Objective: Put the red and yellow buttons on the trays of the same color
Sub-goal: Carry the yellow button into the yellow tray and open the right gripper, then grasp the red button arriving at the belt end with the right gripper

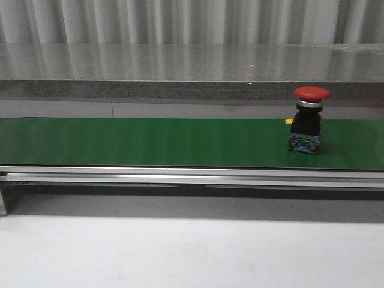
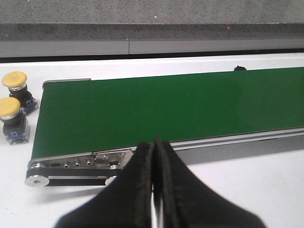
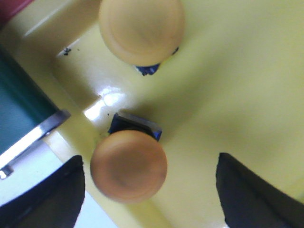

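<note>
the right gripper (image 3: 147,190) hangs spread wide over the yellow tray (image 3: 247,85), its two dark fingers (image 3: 52,194) standing apart at either side of the wrist view and gripping nothing. between them, nearer one finger, a yellow button (image 3: 128,165) stands on the tray floor, seen from above, its domed cap blurred and its dark base with a blue edge showing just past the cap. a second yellow button (image 3: 141,31) stands on the same tray a little farther from the fingers, apart from the first one. the tray's raised edge runs past the nearer button, and beyond it show a strip of metal rail and a patch of green belt (image 3: 19,99). the left gripper (image 2: 153,190) is pressed closed with nothing between its fingers, the black pads meeting in a thin seam. it hovers just off the end of the belt (image 2: 166,109), over the white table (image 2: 247,190), near the belt's metal end bracket with its row of screws. beside that end of the belt, on the table, two more yellow buttons stand close together: one nearer the wrist (image 2: 10,118) and one farther (image 2: 15,85). in the front view neither gripper shows; a red button (image 1: 308,119) stands upright on the belt toward the right end, red cap up, black body and blue base below.
</note>
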Motion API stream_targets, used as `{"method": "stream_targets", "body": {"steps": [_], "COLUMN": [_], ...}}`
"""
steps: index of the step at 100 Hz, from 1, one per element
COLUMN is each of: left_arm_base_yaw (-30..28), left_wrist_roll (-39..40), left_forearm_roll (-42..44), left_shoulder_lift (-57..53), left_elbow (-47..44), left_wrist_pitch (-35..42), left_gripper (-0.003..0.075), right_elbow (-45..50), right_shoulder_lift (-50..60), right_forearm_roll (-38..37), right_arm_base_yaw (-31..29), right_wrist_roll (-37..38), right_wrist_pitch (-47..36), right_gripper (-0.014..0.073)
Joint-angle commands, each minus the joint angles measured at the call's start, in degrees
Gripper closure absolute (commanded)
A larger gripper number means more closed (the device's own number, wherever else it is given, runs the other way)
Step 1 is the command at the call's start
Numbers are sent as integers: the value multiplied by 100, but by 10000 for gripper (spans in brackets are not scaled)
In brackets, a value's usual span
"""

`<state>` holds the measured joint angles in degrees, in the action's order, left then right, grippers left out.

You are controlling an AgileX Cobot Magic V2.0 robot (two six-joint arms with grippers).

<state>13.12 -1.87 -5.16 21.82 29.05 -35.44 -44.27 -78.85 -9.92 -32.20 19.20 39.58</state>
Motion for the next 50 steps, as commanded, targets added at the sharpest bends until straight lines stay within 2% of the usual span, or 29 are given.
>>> {"method": "stream_targets", "body": {"steps": [1, 22, 32, 50], "left_arm_base_yaw": [51, 51, 51, 51], "left_wrist_roll": [2, 2, 2, 2], "left_forearm_roll": [-82, -82, -82, -82], "left_shoulder_lift": [31, 31, 31, 31], "left_elbow": [157, 157, 157, 157], "left_wrist_pitch": [445, 445, 445, 445], "left_gripper": [741, 741, 741, 741], "right_elbow": [-173, -173, -261, -752], "right_shoulder_lift": [512, 1407, 1683, 1706], "right_forearm_roll": [-21, 69, 129, 692], "right_arm_base_yaw": [-16, 445, 935, 2020], "right_wrist_roll": [2, -75, -214, -1008], "right_wrist_pitch": [17, 326, 572, 1105], "right_gripper": [20, 20, 20, 20]}}
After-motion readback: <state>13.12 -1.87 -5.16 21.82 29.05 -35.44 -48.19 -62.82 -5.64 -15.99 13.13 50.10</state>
